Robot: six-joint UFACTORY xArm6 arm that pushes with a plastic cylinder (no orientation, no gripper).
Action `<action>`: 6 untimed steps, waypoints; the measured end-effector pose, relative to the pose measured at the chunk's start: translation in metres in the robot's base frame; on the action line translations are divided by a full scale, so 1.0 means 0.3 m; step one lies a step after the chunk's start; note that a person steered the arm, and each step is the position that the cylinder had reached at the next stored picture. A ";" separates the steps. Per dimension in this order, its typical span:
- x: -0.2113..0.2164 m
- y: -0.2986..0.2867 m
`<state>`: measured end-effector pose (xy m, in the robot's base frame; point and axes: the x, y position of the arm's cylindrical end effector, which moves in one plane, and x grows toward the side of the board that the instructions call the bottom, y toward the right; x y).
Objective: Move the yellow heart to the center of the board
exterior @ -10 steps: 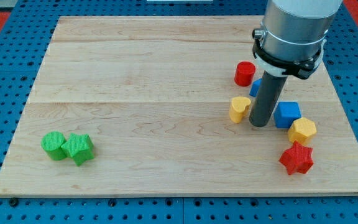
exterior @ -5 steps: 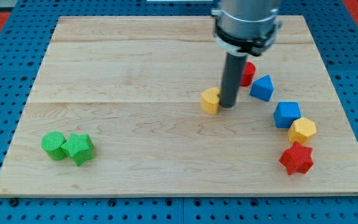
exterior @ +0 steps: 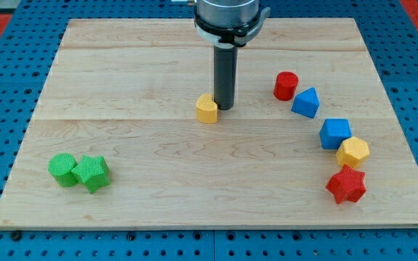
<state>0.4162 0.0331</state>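
Note:
The yellow heart [exterior: 207, 109] lies on the wooden board [exterior: 158, 167], near its middle and a little toward the view's top. My tip [exterior: 225, 108] stands right against the heart's right side, touching it. The rod rises straight up from there to the arm's grey housing at the view's top.
At the view's right, a curved row runs downward: a red cylinder [exterior: 286, 85], a blue block [exterior: 306, 102], a blue cube [exterior: 335, 133], a yellow hexagon [exterior: 353, 152], a red star [exterior: 346, 184]. A green cylinder [exterior: 63, 170] and a green block [exterior: 92, 173] sit at the lower left.
My tip has moved to the view's left and slightly up, pushing the yellow heart with it from beside the right-hand blocks to near the board's middle. The other blocks have not moved.

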 end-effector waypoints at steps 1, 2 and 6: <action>0.058 0.214; 0.234 0.251; 0.580 0.245</action>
